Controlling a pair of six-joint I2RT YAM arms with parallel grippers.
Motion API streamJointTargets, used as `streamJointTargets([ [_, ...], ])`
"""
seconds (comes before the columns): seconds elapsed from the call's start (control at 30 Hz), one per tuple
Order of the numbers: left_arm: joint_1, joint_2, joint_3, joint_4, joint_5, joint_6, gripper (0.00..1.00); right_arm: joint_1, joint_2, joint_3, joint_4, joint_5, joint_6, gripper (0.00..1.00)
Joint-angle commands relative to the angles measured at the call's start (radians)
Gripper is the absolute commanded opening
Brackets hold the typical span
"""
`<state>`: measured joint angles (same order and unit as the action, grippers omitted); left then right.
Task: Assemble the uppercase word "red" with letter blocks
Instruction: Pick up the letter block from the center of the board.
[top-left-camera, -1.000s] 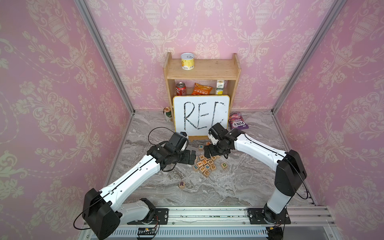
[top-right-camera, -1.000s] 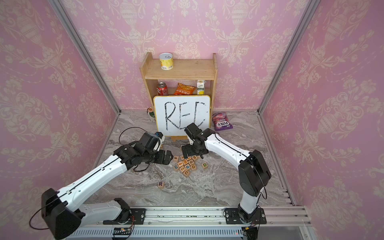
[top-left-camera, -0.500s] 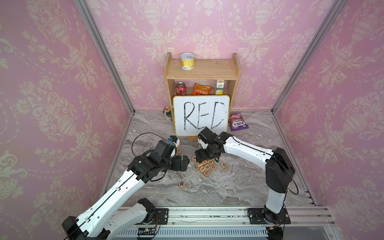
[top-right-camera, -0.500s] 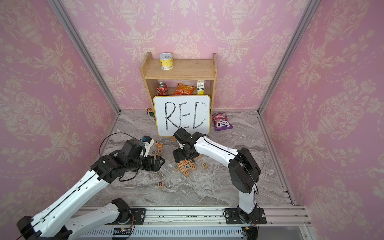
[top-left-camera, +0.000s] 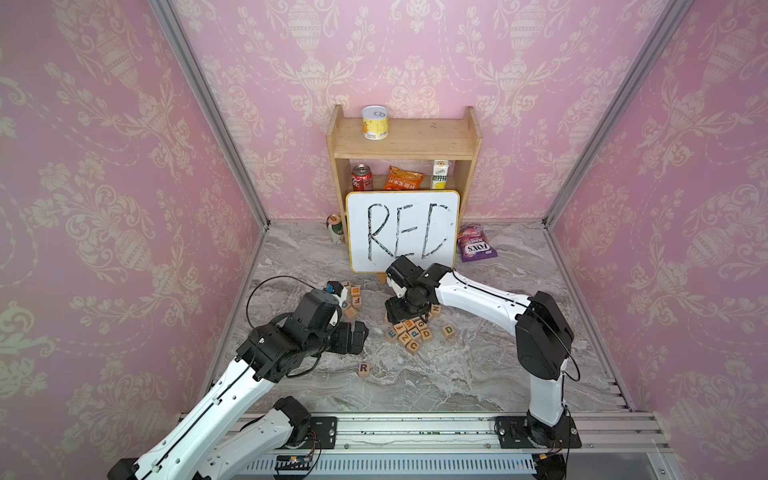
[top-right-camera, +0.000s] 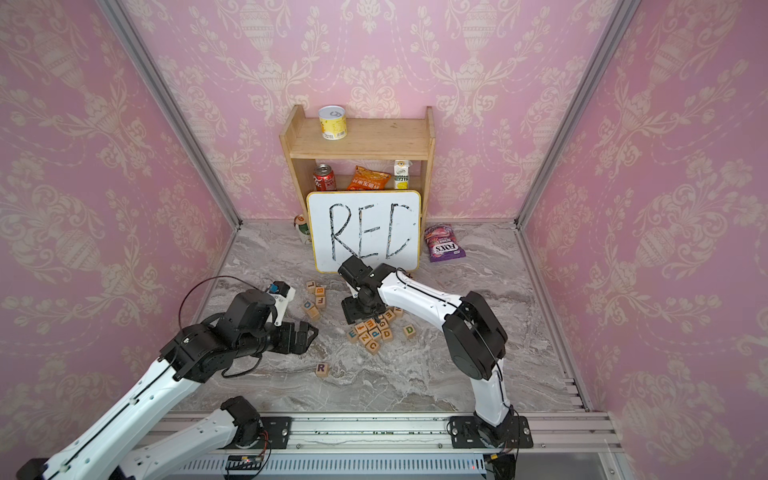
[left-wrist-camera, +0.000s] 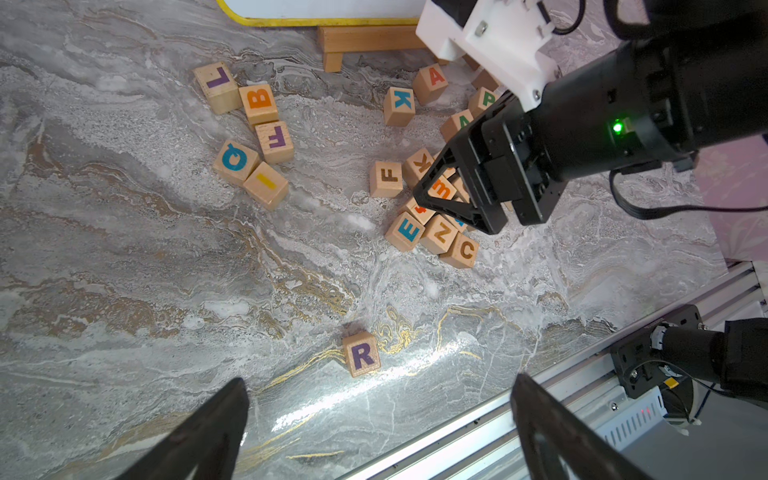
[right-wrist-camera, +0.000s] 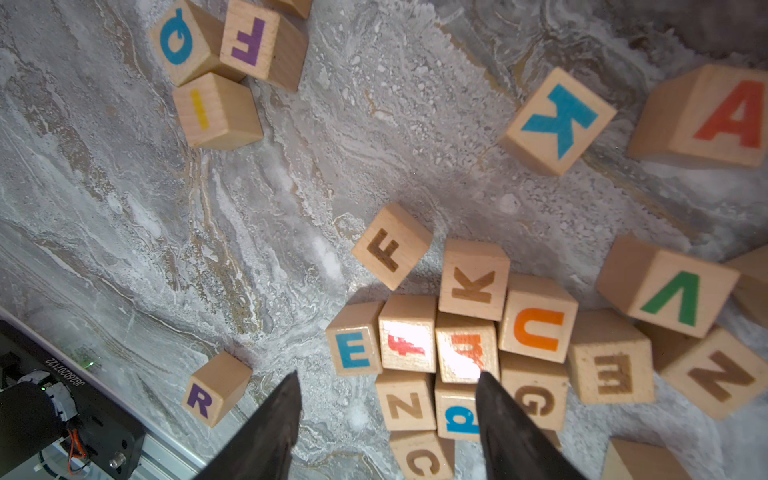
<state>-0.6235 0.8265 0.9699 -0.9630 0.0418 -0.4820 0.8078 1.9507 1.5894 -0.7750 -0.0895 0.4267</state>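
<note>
The purple R block (top-left-camera: 363, 368) (top-right-camera: 321, 368) (left-wrist-camera: 361, 354) (right-wrist-camera: 208, 395) lies alone on the marble, in front of the pile of letter blocks. The green D block (top-left-camera: 448, 331) (top-right-camera: 409, 331) sits at the pile's right edge. A blue E block (right-wrist-camera: 353, 349) (left-wrist-camera: 408, 230) lies on the pile's left side. My right gripper (top-left-camera: 401, 313) (top-right-camera: 359, 313) (right-wrist-camera: 386, 386) points down over the pile, jaws partly open and holding nothing; the Z block (right-wrist-camera: 405, 405) lies below the gap. My left gripper (top-left-camera: 359, 332) (top-right-camera: 309, 332) (left-wrist-camera: 380, 384) hovers wide open and empty, left of the pile.
A second group of blocks (top-left-camera: 351, 297) lies behind my left gripper. A brown D block (top-left-camera: 426, 332) is in the pile. The whiteboard (top-left-camera: 403, 232) reading RED leans on the wooden shelf (top-left-camera: 405, 141). A purple candy bag (top-left-camera: 476, 243) lies to its right. A metal rail (top-left-camera: 415, 428) runs along the front.
My right gripper moved left and down onto the pile, and its jaws narrowed. My left arm drew back toward the front left with its jaws still wide.
</note>
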Motion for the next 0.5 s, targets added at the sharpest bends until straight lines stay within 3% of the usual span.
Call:
streamJointTargets([
  [0.0, 0.007, -0.019, -0.017, -0.037, -0.024, -0.024, 0.99, 0.001, 0.021, 0.034, -0.040, 0.039, -0.004, 0.67],
  [0.47, 0.008, -0.045, -0.028, -0.053, -0.029, -0.021, 0.99, 0.066, 0.057, 0.053, -0.007, -0.050, 0.016, 0.59],
])
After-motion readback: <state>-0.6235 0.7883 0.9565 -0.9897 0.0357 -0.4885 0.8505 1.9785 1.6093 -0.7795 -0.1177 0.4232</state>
